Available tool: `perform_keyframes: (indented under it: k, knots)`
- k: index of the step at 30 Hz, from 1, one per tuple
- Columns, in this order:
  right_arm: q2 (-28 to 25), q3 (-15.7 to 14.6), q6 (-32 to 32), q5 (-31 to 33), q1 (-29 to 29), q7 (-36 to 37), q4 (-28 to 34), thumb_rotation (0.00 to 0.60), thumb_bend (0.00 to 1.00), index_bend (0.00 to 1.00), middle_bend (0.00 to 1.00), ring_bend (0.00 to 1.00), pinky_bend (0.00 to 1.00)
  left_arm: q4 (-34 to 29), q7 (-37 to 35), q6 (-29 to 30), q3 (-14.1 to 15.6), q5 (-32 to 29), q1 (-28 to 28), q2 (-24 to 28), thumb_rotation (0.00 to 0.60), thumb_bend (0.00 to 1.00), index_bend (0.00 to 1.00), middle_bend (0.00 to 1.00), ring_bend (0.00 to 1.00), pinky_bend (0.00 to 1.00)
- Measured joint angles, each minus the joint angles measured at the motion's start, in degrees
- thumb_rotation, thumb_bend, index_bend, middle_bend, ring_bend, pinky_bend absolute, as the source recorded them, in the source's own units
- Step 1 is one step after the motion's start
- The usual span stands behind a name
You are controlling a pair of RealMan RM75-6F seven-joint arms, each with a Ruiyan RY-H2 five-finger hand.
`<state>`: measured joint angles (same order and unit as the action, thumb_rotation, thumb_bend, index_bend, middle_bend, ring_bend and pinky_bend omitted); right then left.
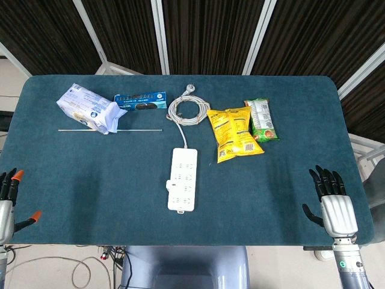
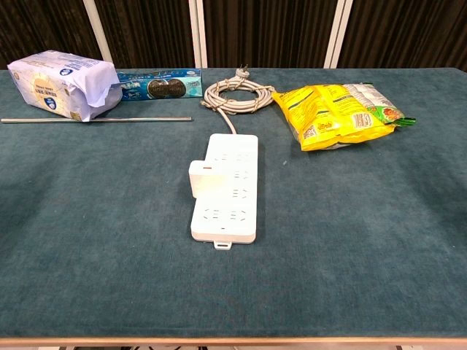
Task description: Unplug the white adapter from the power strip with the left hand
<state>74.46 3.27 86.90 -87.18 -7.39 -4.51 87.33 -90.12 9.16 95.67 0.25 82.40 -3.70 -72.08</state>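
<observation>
A white power strip lies at the middle of the green table, its coiled cable behind it. A white adapter is plugged into the strip's left side. My left hand hovers above the table's front left corner, far from the strip, fingers spread and empty. My right hand hovers above the front right edge, fingers apart, holding nothing. Neither hand shows in the chest view.
At the back left sit a white tissue pack, a blue box and a thin metal rod. A yellow snack bag and a green packet lie right of the cable.
</observation>
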Motion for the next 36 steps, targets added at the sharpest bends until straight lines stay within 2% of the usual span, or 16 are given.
perform_keyframes:
  k: [20, 21, 25, 28, 36]
  knots:
    - [-0.42, -0.79, -0.31, -2.48, 0.14, -0.27, 0.93, 0.600, 0.36, 0.00, 0.00, 0.00, 0.00, -1.40, 1.39, -2.56, -1.26, 1.21, 0.17, -0.20, 0.600, 0.00, 0.05, 0.01, 0.00, 0.00]
    - [-0.40, -0.81, -0.61, -2.49, 0.00, -0.33, 0.96, 0.600, 0.37, 0.00, 0.00, 0.00, 0.00, -1.59, 1.39, -2.94, -1.45, 0.85, 0.13, -0.13, 0.600, 0.00, 0.05, 0.01, 0.00, 0.00]
    - [-0.45, -1.05, -1.60, -4.19, -1.07, -0.71, 1.20, 0.600, 0.52, 0.00, 0.00, 0.00, 0.00, -2.25, 1.37, -4.91, -2.10, -0.12, -0.49, 0.27, 0.600, 0.00, 0.07, 0.01, 0.00, 0.00]
    - [-0.27, -1.28, -2.02, -6.80, -2.22, -2.66, 1.46, 0.600, 0.59, 0.00, 0.00, 0.00, 0.00, -3.30, 2.25, -7.01, -3.07, -0.52, -2.01, 0.94, 0.600, 0.00, 0.08, 0.03, 0.00, 0.00]
    - [1.70, -3.24, -8.29, -12.71, -6.44, -12.24, 6.06, 0.600, 0.60, 0.00, 0.00, 0.00, 0.00, -10.96, 6.85, -12.37, -6.79, -0.35, -7.82, 3.72, 0.600, 0.01, 0.13, 0.07, 0.00, 0.00]
